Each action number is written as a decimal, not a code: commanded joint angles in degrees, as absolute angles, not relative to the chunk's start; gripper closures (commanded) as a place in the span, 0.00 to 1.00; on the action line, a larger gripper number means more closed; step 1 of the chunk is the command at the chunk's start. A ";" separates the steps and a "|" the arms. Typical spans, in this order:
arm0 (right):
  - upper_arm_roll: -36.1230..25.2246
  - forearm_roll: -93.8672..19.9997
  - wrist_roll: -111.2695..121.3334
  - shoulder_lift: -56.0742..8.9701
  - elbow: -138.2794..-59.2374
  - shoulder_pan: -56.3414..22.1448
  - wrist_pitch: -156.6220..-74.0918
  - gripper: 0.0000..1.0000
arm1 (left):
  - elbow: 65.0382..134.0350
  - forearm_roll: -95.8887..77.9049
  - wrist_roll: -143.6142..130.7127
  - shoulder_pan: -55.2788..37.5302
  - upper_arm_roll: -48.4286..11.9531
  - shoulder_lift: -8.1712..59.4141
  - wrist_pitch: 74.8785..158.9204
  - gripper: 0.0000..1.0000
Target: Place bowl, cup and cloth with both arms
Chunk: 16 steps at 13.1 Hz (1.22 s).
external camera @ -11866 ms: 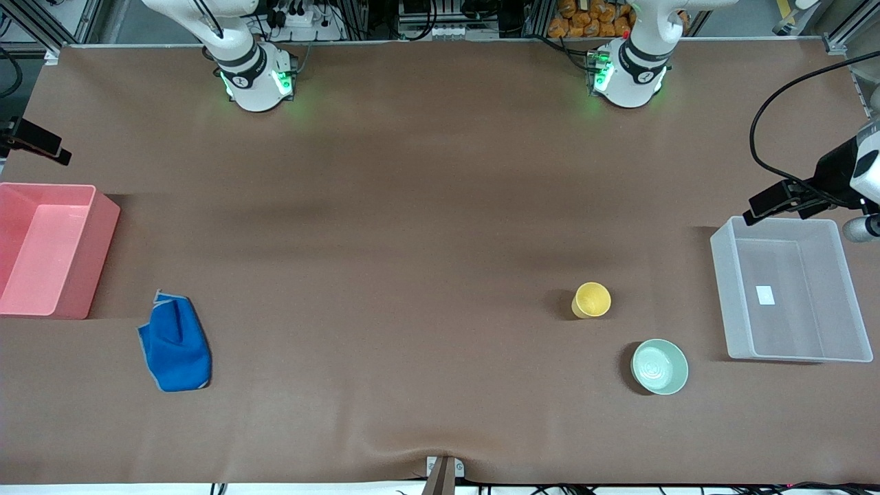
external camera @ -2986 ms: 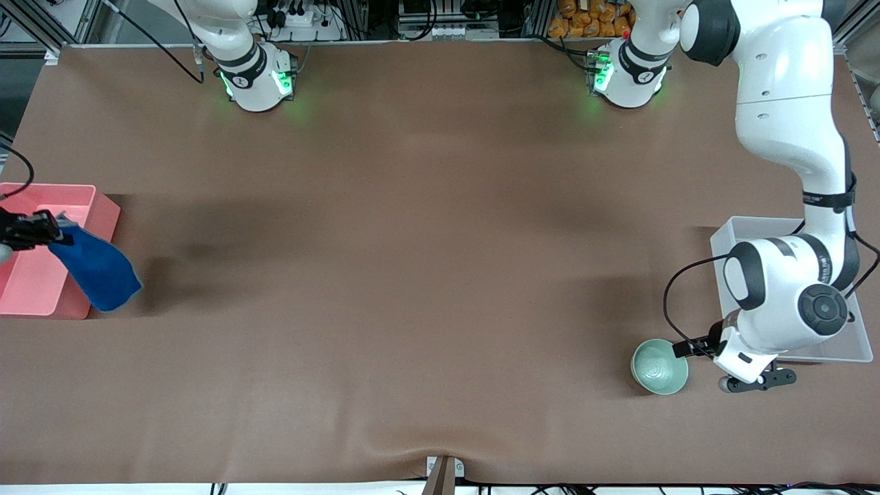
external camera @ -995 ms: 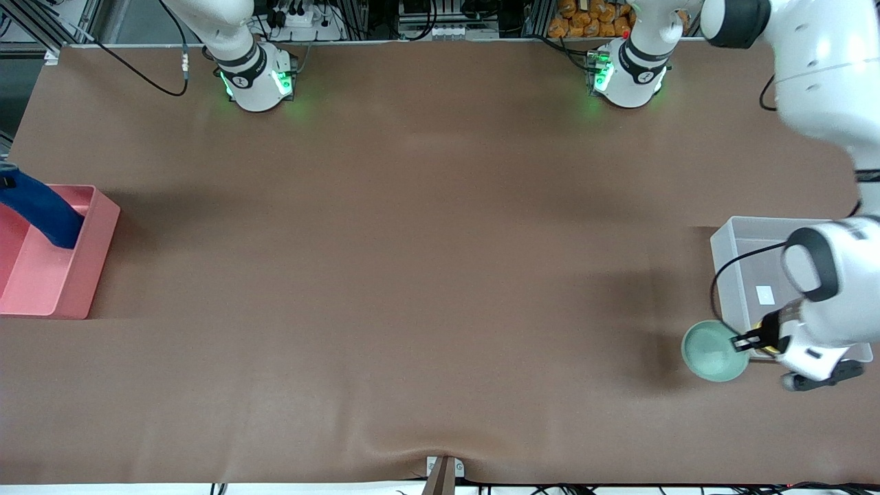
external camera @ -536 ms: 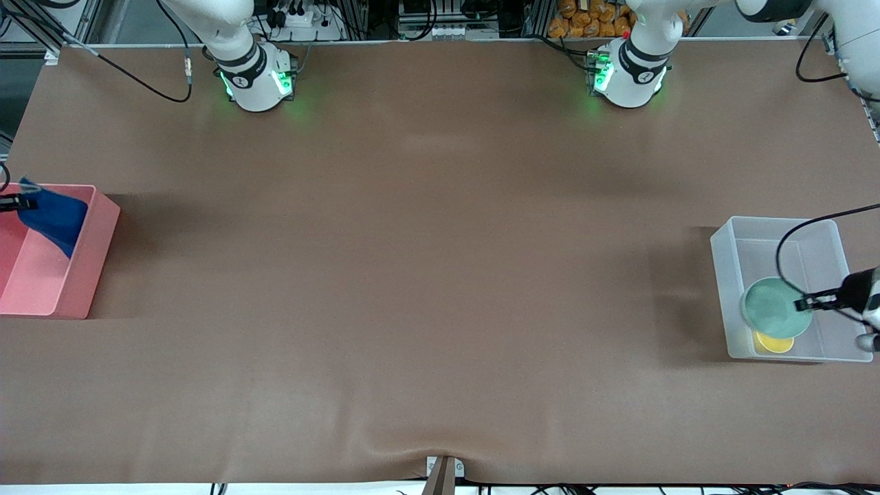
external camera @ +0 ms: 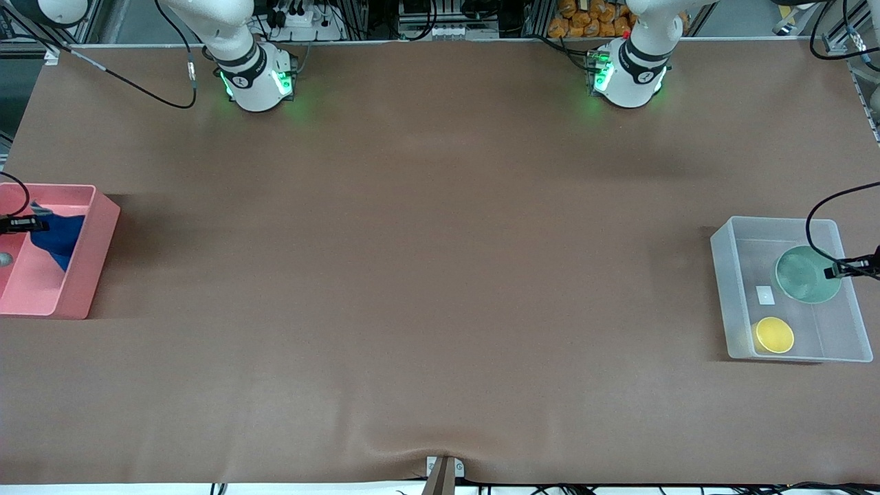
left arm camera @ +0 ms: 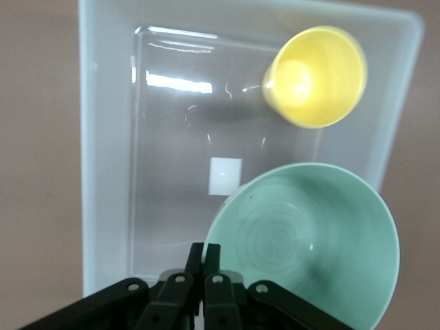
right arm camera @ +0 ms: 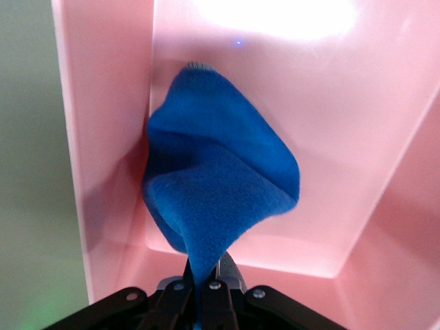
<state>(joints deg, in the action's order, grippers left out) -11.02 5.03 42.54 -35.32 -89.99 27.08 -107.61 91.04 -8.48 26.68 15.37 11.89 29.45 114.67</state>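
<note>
1. Left gripper (left arm camera: 204,265): fingers pinched together on the rim of the bowl (left arm camera: 313,244). It hangs over the clear bin (external camera: 723,289) at the left arm's end of the table (external camera: 426,275).
2. The bowl extends straight out from the closed fingertips (left arm camera: 213,256), mint-green inside with faint rings. It is tilted and held up over the bin floor; whether any part touches the bin cannot be told.
3. Past the bowl from the left gripper, the cup (left arm camera: 316,75) stands upright in a corner of the same clear bin, apart from the bowl. In the front view the cup (external camera: 775,335) sits nearer the front camera than the bowl (external camera: 808,275).
4. A small white label (left arm camera: 225,176) lies on the bin floor, just beside the bowl's rim in the left wrist view.
5. Right gripper (right arm camera: 203,283): fingers clamped shut on a pinched fold of the cloth (right arm camera: 216,179). It hangs over the pink bin (external camera: 96,254) at the right arm's end of the table.
6. The cloth drapes down from the closed fingers into the pink bin, bunched against one side wall. Its lowest end reaches close to the bin floor; contact cannot be told.
7. In the front view only the tip of the right gripper (external camera: 27,223) shows, with the cloth (external camera: 62,236) just past it inside the bin.
</note>
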 commanded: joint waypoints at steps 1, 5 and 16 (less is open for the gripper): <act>-10.02 2.02 42.89 -36.47 -89.30 28.30 -108.89 1.00 | 100.35 -7.38 27.69 15.91 11.08 25.31 121.88 1.00; -9.85 1.76 42.98 -35.95 -88.77 28.12 -109.42 0.49 | 106.26 -7.47 30.32 16.26 10.99 25.84 131.30 1.00; -7.65 -4.40 35.72 -19.17 -85.17 18.56 -100.64 0.00 | 110.39 -7.39 30.85 14.24 10.55 28.48 139.75 0.95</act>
<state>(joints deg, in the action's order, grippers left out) -7.63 -3.50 40.43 -21.87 -83.56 21.04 -100.98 109.55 -8.48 29.77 14.34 10.35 28.97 138.36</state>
